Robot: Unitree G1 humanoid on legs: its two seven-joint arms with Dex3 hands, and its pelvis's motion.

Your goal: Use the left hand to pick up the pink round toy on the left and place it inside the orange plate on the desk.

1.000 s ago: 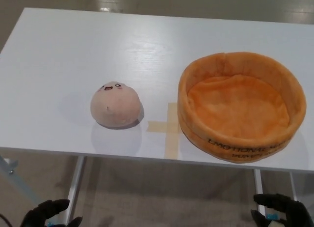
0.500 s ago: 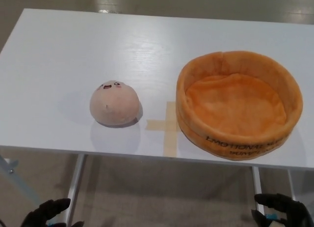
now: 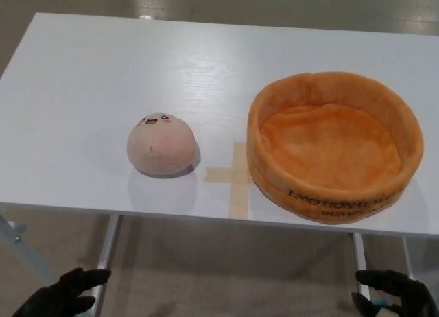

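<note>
The left robot hand (image 3: 63, 300) is seen low, below the near edge of the tabletop (image 3: 103, 70), fingers spread and empty. The right robot hand (image 3: 394, 293) is likewise held below that edge, holding nothing.

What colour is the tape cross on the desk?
Pale tan, on the white desk; the cross shows in the head view, between toy and plate.

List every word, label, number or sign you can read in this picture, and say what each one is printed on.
"EMOTIONAL..." in black capitals on the front outer wall of the orange plate; the end of the word curves out of clear view.
A second, smaller line under it on the same wall is too blurred to read.
The pink toy has only a stitched face, no text.
The tape cross on the desk is blank.
</note>
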